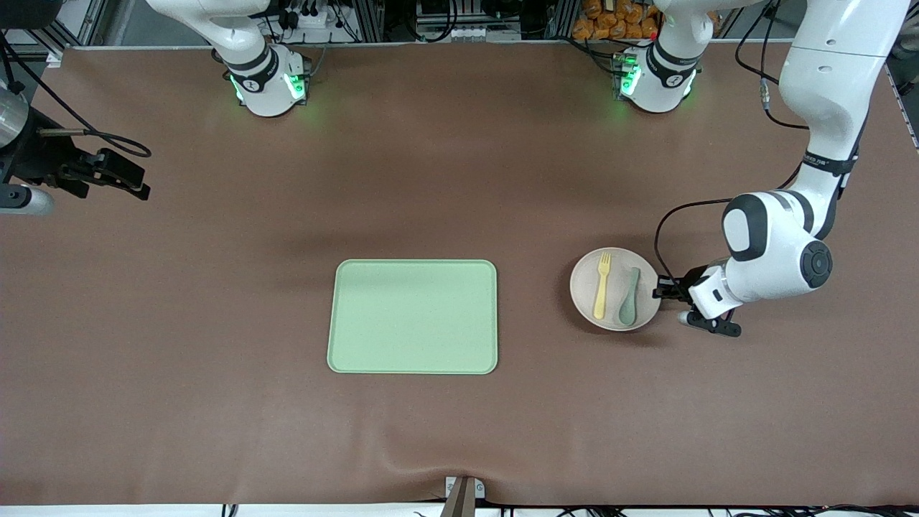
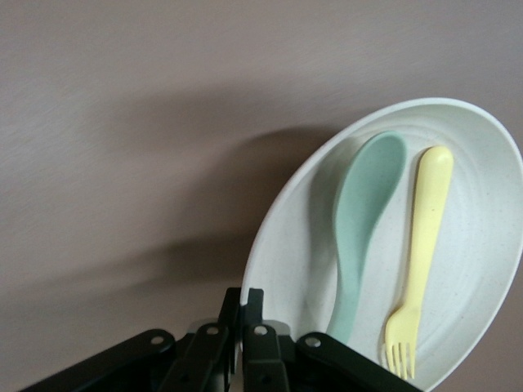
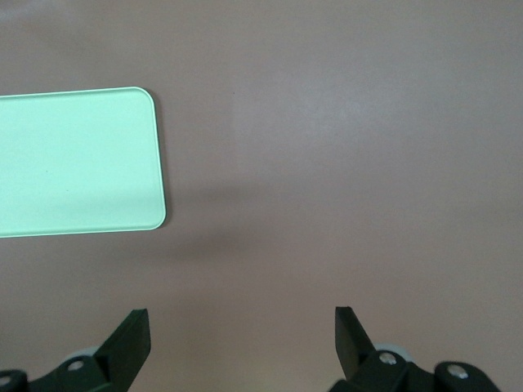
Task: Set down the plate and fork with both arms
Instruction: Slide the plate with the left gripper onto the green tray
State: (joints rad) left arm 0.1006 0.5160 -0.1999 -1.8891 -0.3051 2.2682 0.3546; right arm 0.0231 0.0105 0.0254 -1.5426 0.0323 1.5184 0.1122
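The round pale speckled plate is held up in my left gripper toward the left arm's end of the table, beside the tray. On it lie the pale-yellow fork and a muted-green spoon, side by side. My left gripper is at the plate's edge, on the side away from the tray. In the left wrist view its fingers are shut on the rim of the plate, with the fork and spoon close by. My right gripper waits open and empty at the right arm's end of the table, and shows open in the right wrist view.
A rectangular light-green tray lies in the middle of the table; its corner shows in the right wrist view. The brown table cover has a wrinkle at the edge nearest the front camera.
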